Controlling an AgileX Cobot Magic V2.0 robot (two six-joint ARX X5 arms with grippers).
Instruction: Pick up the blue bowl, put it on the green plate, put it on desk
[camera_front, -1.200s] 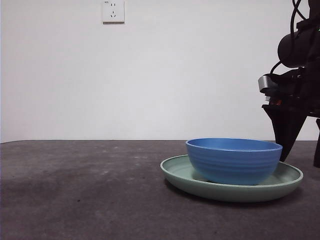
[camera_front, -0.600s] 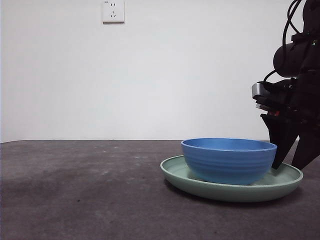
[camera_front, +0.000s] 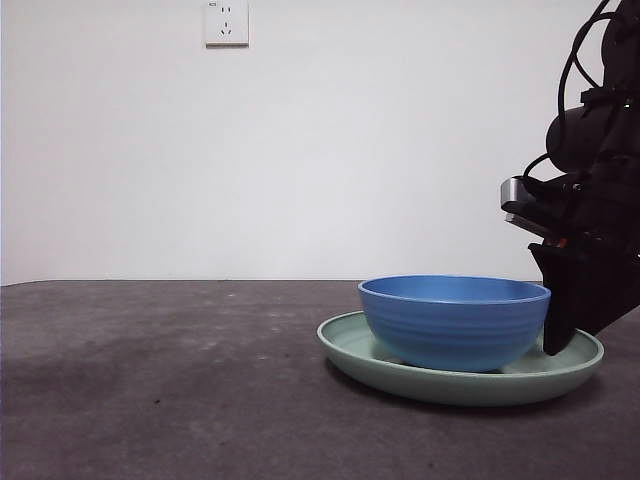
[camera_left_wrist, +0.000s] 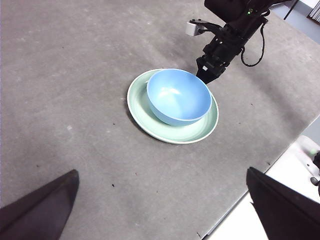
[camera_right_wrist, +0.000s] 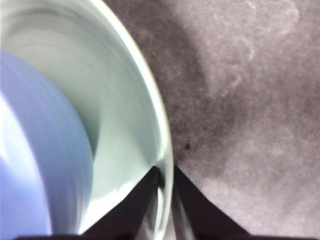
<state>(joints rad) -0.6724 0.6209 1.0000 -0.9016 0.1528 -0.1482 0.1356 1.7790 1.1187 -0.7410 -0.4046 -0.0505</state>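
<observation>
The blue bowl (camera_front: 455, 322) sits inside the green plate (camera_front: 450, 385) on the desk (camera_front: 150, 380), right of centre. My right gripper (camera_front: 565, 340) reaches down to the plate's right rim. In the right wrist view its jaws (camera_right_wrist: 165, 172) are pinched on the plate's rim (camera_right_wrist: 125, 100), with the bowl (camera_right_wrist: 40, 150) just inside. The left wrist view shows bowl (camera_left_wrist: 178, 96), plate (camera_left_wrist: 145, 117) and the right gripper (camera_left_wrist: 205, 76) from high above. My left gripper (camera_left_wrist: 161, 171) hangs open and empty, well away from them.
A white wall socket (camera_front: 226, 22) is high on the back wall. In the left wrist view the desk's edge (camera_left_wrist: 235, 210) cuts across the lower right corner, with a white surface beyond it.
My right gripper came in from the right, lowered to the plate's rim and closed on it. The bowl and plate shifted slightly left.
</observation>
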